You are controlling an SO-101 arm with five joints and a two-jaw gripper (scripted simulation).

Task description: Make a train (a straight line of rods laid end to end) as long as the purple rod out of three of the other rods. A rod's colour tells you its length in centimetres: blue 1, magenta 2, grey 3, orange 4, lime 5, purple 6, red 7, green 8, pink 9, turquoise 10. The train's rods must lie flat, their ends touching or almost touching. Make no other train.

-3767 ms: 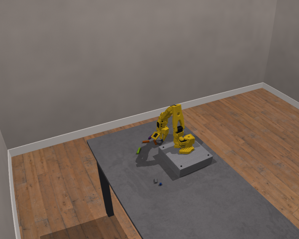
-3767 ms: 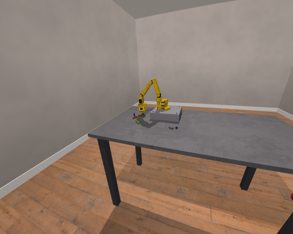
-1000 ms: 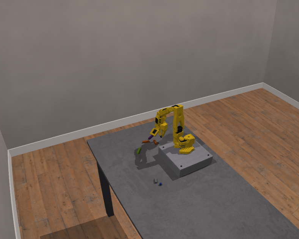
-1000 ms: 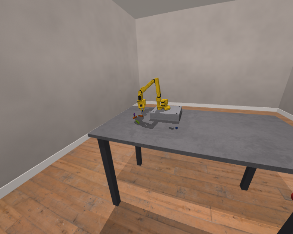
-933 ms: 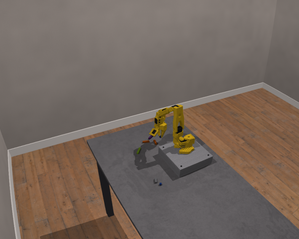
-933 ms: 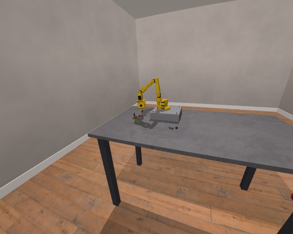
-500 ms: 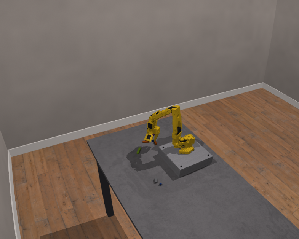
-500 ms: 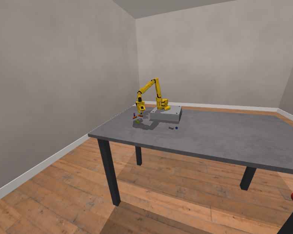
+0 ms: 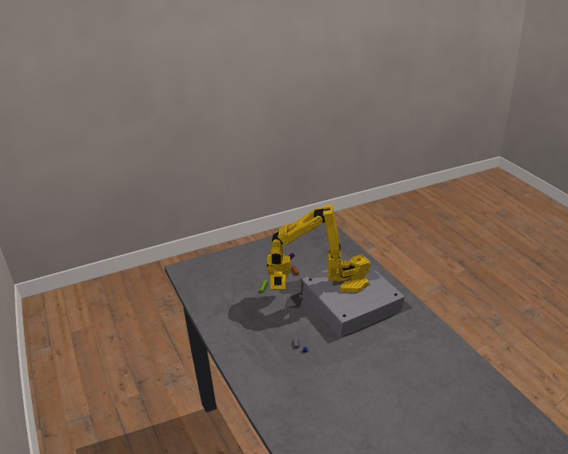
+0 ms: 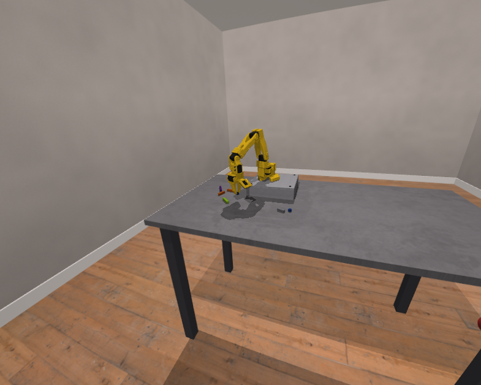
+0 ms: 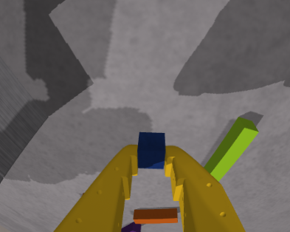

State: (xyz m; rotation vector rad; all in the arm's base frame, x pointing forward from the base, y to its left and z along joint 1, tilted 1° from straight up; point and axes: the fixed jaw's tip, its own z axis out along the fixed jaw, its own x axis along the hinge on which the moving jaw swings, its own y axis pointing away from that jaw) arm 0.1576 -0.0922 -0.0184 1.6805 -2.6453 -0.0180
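Blue and cube-shaped, the small rigid rod (image 11: 151, 151) is pinched between nearly closed yellow fingers (image 10: 237, 193); probably light, it should be gripped by opposite side faces.

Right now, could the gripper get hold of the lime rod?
Probably not: its fingers already grip a blue rod. The lime rod itself looks uncovered, off to one side.
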